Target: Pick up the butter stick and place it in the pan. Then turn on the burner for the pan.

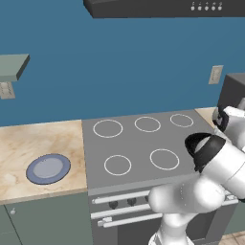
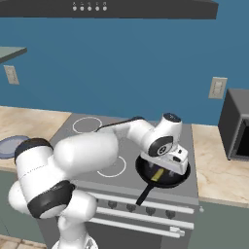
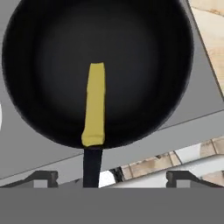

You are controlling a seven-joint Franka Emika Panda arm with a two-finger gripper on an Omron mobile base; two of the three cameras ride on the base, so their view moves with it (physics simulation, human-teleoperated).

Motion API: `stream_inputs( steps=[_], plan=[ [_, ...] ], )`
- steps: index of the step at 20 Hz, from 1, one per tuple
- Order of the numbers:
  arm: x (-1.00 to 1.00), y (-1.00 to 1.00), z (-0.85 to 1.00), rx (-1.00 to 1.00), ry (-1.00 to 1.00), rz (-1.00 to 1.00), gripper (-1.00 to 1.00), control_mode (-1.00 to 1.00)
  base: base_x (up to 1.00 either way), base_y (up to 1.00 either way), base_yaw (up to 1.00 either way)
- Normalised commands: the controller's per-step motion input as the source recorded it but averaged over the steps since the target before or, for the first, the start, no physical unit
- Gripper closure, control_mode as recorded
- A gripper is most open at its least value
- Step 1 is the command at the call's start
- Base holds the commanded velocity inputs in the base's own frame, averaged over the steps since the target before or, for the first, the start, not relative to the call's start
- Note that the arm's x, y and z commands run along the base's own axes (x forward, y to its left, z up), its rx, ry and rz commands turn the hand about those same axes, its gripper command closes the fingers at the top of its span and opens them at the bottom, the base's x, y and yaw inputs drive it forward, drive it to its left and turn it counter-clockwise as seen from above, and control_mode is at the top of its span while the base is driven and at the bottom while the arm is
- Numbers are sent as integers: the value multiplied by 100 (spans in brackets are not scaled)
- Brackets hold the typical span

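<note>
Butter stick in pan, below spread pincer tips, unheld.

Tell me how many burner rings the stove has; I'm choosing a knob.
5 visible: back left, back middle, back right, front left, front middle. The pan hides the front right.

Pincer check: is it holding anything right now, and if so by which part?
Nothing is held. The pincer stands open above the pan, and the butter stick lies free inside the pan, one end leaning on the rim by the handle.
</note>
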Motion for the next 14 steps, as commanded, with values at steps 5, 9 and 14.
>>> stream_inputs(
  steps=[5,9,14],
  plan=[
    [-90,-33,0,0,-29,9,-100,-100,0,0,0],
    [-82,-28,0,0,-29,8,-100,-100,0,0,0],
    [-60,-3,-18,-2,-26,7,-100,-100,0,0,0]
  ],
)
